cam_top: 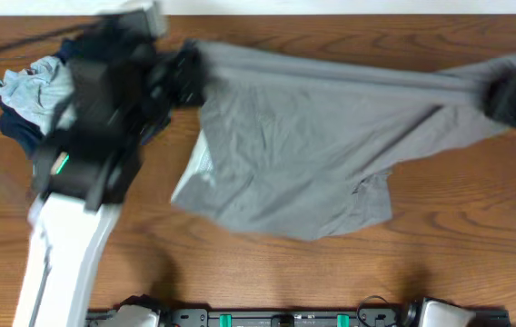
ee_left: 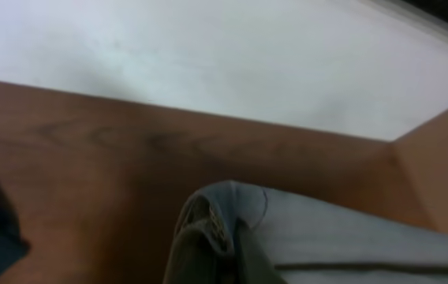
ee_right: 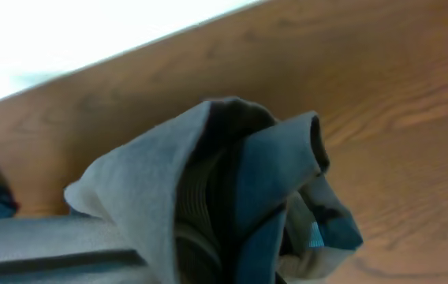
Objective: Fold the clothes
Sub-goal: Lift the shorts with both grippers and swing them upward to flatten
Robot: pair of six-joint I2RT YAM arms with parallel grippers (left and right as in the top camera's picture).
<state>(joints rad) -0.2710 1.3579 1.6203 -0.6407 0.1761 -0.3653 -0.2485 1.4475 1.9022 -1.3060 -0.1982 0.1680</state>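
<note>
You are gripping the shorts with both arms at once. Your left tool is sitting closed on one end of the garment's top edge, left of the middle of the tabletop. Your right tool is sitting closed on the other end, close to the right edge of the overhead view. Neither tool is showing any gap between its fingers beyond the cloth pinched in it.

Between the two grips the upper edge of the grey fabric is running as a nearly straight, taut band across the far half of the tabletop. Below that band the rest of the shorts is spreading toward you in a wrinkled sheet that is hanging above the wood. A strip of white lining is peeking out at its lower left corner.

In your left wrist view the cloth is bunching into a fold at the bottom of the frame, with bare wood behind it. In your right wrist view the fabric is wrapping up in a thick twisted wad right in front of the camera.

A pale grey-blue shirt is lying crumpled on a dark navy garment at the far left, partly hidden under your left arm and apart from the shorts.
</note>
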